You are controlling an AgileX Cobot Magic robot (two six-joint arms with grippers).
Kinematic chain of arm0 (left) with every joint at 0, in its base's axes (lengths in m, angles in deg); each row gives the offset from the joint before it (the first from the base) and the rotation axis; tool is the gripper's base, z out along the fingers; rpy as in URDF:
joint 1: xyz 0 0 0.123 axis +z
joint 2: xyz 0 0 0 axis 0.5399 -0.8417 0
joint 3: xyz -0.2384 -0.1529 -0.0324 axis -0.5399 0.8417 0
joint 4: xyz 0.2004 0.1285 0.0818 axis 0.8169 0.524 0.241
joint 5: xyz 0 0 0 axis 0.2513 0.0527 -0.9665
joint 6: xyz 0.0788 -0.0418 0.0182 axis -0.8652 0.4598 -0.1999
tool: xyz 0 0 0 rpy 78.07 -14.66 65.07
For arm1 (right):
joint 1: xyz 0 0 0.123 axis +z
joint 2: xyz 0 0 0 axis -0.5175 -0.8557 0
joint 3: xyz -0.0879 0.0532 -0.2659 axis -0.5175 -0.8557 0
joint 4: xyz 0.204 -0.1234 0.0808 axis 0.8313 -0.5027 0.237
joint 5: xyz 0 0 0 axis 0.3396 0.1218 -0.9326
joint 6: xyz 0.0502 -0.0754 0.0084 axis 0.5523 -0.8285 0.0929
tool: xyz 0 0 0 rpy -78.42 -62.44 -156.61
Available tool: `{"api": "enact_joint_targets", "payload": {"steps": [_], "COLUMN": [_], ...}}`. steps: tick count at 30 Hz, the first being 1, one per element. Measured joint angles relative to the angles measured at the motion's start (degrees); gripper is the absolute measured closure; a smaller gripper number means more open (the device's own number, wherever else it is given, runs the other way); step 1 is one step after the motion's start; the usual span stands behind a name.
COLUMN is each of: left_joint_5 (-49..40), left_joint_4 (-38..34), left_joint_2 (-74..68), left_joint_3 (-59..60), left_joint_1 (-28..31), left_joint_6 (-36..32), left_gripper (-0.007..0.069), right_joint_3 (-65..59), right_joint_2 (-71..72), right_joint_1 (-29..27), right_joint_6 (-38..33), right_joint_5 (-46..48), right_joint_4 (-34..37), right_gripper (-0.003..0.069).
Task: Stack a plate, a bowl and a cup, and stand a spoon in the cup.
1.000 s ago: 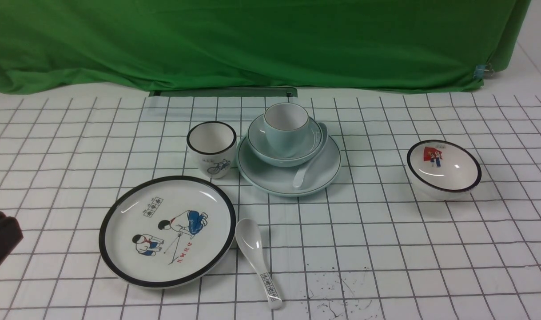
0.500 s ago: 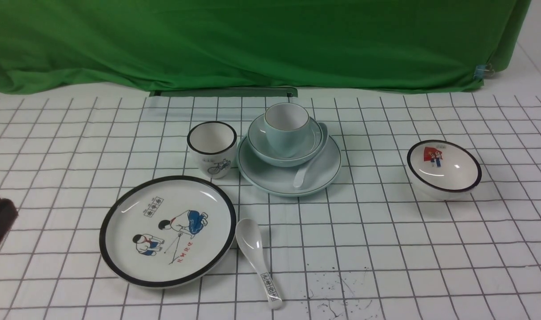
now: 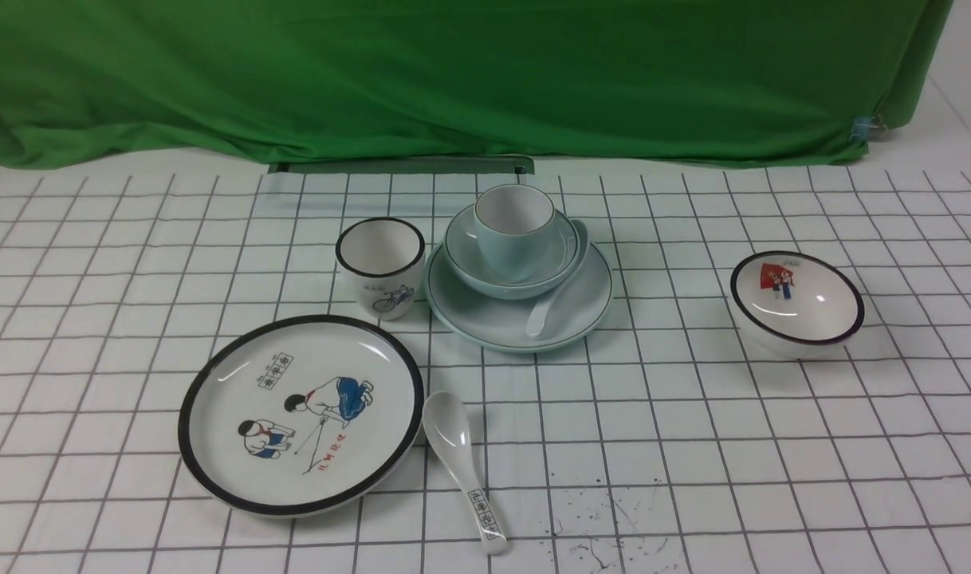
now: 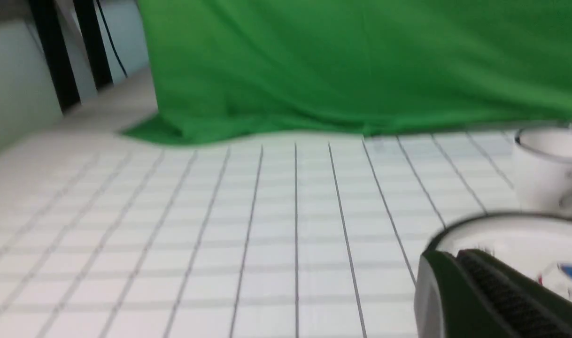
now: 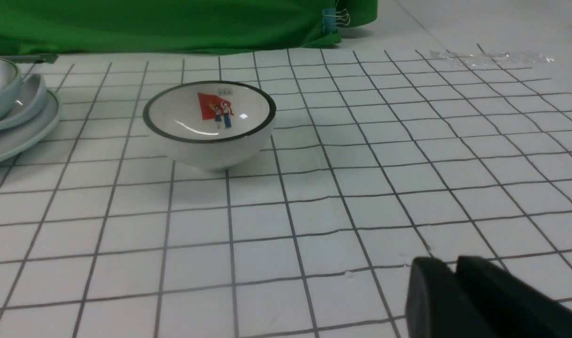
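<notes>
Your left arm has left the front view. Spoon (image 3: 556,284) lies beside the cup (image 3: 514,231), handle slanting away; left gripper nearer, grip state unclear.

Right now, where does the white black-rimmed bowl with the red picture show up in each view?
Front view: the picture bowl sits alone at mid-right, right of the pale blue-green plate.
Left wrist view: not in it.
Right wrist view: upper left of centre, near the same plate at the left edge.
Shared landmark: that plate.
</notes>
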Motion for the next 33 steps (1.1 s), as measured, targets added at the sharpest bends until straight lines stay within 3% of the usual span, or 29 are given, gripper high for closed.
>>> {"api": "enact_joint_targets", "payload": {"steps": [5, 33], "left_joint_5": [-4.9, -4.79], "left_joint_4": [-1.16, -0.72], "left_joint_2": [0.0, 0.0], "left_joint_3": [0.04, 0.04], "left_joint_1": [0.0, 0.15], "left_joint_6": [0.19, 0.82], "left_gripper": [0.0652, 0.0653], "right_joint_3": [0.0, 0.0], "right_joint_2": [0.0, 0.0], "right_joint_1": [0.0, -0.1], "right_joint_6": [0.0, 0.01], "right_joint_5": [0.0, 0.0], "right_joint_4": [0.0, 0.0], "right_gripper": [0.0533, 0.0473]}}
